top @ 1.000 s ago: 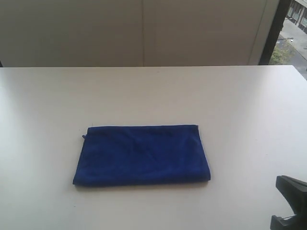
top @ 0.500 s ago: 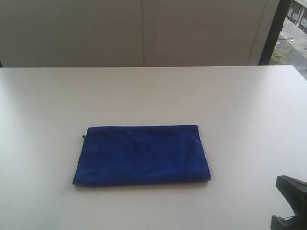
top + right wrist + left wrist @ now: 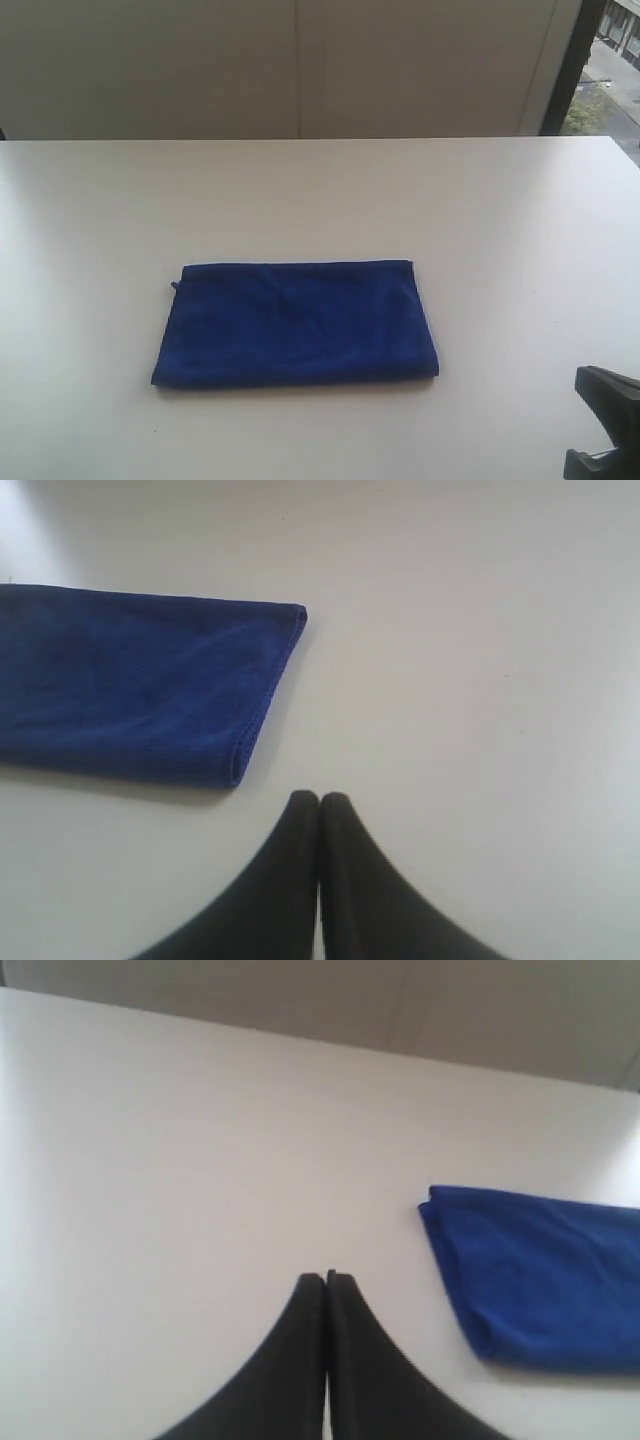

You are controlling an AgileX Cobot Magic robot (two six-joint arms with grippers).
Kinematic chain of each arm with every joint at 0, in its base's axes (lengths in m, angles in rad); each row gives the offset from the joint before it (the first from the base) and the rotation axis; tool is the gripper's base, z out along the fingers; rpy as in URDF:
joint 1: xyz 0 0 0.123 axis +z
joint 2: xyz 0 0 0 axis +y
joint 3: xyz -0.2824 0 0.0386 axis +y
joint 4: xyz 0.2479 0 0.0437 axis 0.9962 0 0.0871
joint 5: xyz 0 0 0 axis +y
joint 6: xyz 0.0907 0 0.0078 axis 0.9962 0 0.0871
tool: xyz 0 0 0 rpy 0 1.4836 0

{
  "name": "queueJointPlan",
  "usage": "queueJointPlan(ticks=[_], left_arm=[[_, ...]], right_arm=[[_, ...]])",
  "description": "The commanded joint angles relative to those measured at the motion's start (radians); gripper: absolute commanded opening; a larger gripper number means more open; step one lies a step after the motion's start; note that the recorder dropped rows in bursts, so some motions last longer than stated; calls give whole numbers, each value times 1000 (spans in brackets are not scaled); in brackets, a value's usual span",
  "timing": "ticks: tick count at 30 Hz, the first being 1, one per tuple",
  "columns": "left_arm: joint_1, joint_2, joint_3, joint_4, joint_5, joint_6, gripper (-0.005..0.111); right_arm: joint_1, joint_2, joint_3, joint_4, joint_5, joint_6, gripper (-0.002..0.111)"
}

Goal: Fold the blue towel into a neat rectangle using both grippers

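One blue towel [image 3: 296, 323], folded into a flat rectangle, lies near the middle of the white table [image 3: 330, 190]. Two grippers: left gripper [image 3: 326, 1278] and right gripper [image 3: 319, 798], each with jaws pressed together and empty, over bare tabletop near opposite short ends of the towel, clear of it.

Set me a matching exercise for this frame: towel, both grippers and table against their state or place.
Things: 1 blue towel; 2 left gripper; 3 right gripper; 4 table
States: A white, under the cloth; B shut, off the towel's left end; C folded flat; D shut, off the towel's right end
Pairs: 1-C, 2-B, 3-D, 4-A
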Motion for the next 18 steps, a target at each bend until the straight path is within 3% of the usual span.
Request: queueJointPlan(ticks=[1,6,18], left_arm=[[1,-5,4,111,127,56,0],[1,-5,4,107,127,290,0],[-10,-5,4,81,115,364,0]], right_arm=[[-7,-3,8,2,-4,3,0],[-7,-3,8,2,-4,3,0],[-7,-3,8,2,-4,3,0]])
